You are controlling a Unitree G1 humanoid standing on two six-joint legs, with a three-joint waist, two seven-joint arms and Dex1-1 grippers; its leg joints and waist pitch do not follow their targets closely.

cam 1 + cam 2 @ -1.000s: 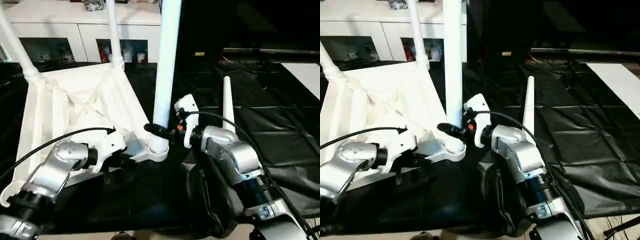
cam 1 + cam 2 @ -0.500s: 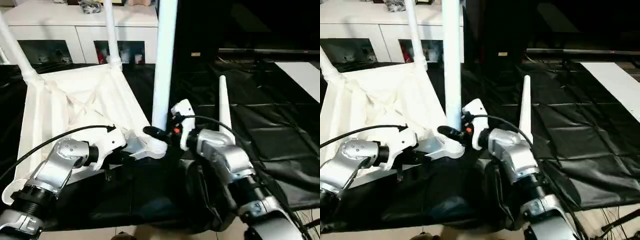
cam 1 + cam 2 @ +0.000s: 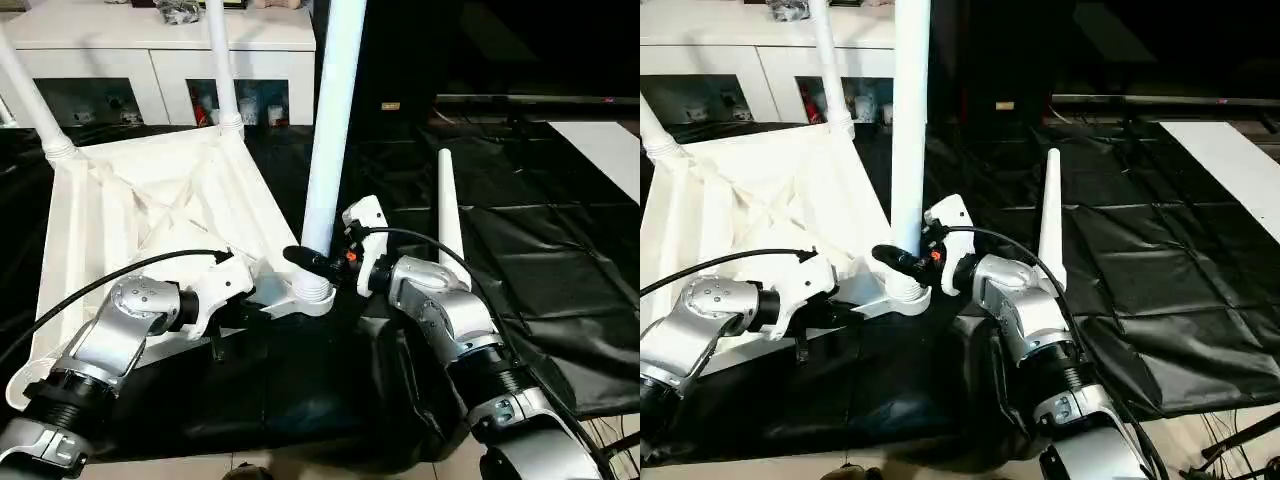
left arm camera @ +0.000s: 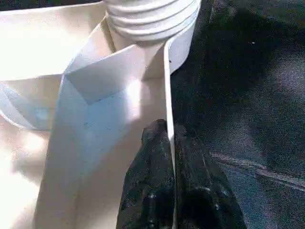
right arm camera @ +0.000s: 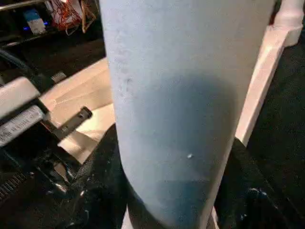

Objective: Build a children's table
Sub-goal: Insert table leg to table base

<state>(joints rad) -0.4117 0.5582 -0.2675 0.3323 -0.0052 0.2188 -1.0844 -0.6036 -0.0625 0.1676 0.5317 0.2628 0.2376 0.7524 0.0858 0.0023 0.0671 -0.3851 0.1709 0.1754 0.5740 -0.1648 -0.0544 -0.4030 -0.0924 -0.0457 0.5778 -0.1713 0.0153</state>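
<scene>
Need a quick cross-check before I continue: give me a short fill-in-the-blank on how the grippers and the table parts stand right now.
1. The left gripper is pinched on the tabletop's ____.
2. The right gripper grips the ____ of the near upright leg.
3. The tabletop lies ____ side up.
4. The spare leg lies on the ____ sheet.

Missing: rim; base; under; black

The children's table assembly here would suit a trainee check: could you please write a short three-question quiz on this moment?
1. True or false: the tabletop lies underside up.
2. How many legs stand in corner sockets?
3. The left gripper is pinched on: A) a leg, B) the tabletop's rim, C) the black sheet.

Key: 1 true. 2 three: two far legs and the near leg, which the right gripper holds; the loose leg lies on the sheet. 3 B.
</scene>
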